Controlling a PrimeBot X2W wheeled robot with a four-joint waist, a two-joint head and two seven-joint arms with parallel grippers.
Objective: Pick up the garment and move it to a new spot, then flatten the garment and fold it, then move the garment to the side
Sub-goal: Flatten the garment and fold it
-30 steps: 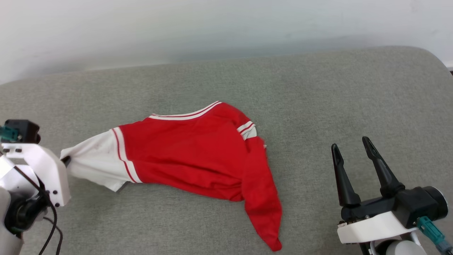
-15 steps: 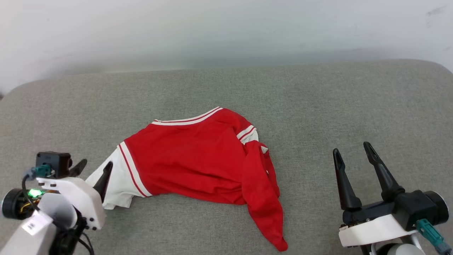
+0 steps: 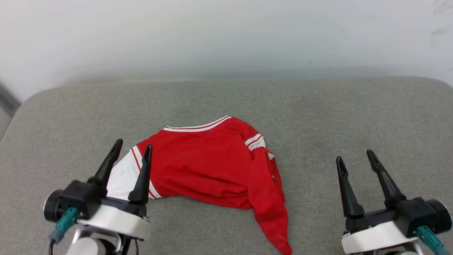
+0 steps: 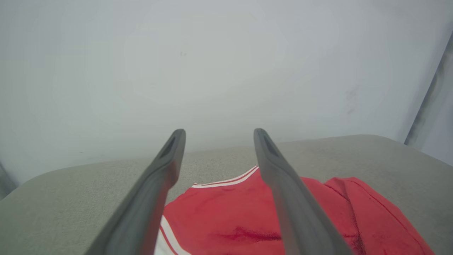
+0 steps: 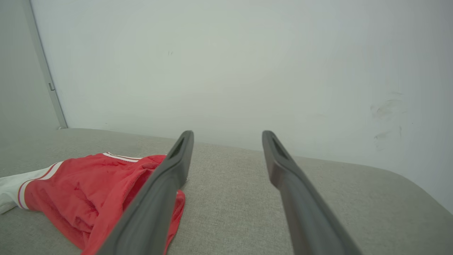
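You see the garment (image 3: 208,166) lying crumpled mid-worktop (image 3: 318,117): soft red knit with a white sleeve and striped trim, on coarse grey woven cloth, one red flap trailing toward the near edge. A second ago your left pincer (image 3: 134,143) clenched that white sleeve; now its long, tapered dark fingers stand released over it. Your right pincer (image 3: 354,155) rests released, well apart.

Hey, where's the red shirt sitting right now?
In the head view the garment lies crumpled on the grey cushion, left of centre. Its white sleeve is by the open left claw, and it lies well apart from the right claw.
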